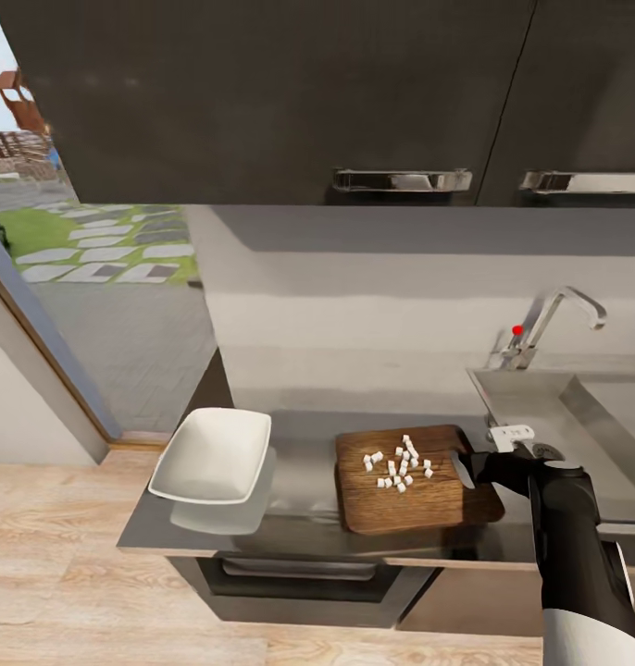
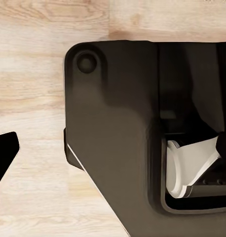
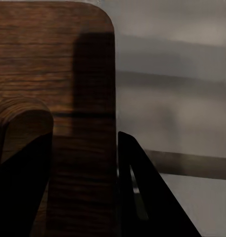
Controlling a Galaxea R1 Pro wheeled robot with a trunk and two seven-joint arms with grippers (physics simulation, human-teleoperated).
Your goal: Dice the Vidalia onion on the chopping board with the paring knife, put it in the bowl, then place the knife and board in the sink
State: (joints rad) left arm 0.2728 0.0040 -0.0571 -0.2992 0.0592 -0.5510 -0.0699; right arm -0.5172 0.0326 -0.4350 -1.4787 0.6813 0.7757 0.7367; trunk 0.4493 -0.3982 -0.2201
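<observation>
Now, from my head, my right gripper sits at the right edge of the board, on the side nearest the sink. My fingers appear to straddle that edge, but I cannot tell from here how tightly they hold. The diced onion lies in a loose pile of pale bits on the board, just beyond my fingertips. The bowl stands on the countertop to the left of the board, apart from it. I cannot pick out the knife.

My left wrist looks down at the wooden floor and the dark body of my own base. A black tip of one finger pokes in at the edge; I cannot tell whether that gripper is open or shut.

My right wrist shows the board running between my two dark fingers, with its rounded corner ahead of them and grey counter beyond. I judge they are clamped on the board.

The risk I see: if I lift or tilt this edge quickly, the bits could slide off onto the counter before reaching the bowl. A one-edge grip could also let the board swing or slip.
</observation>
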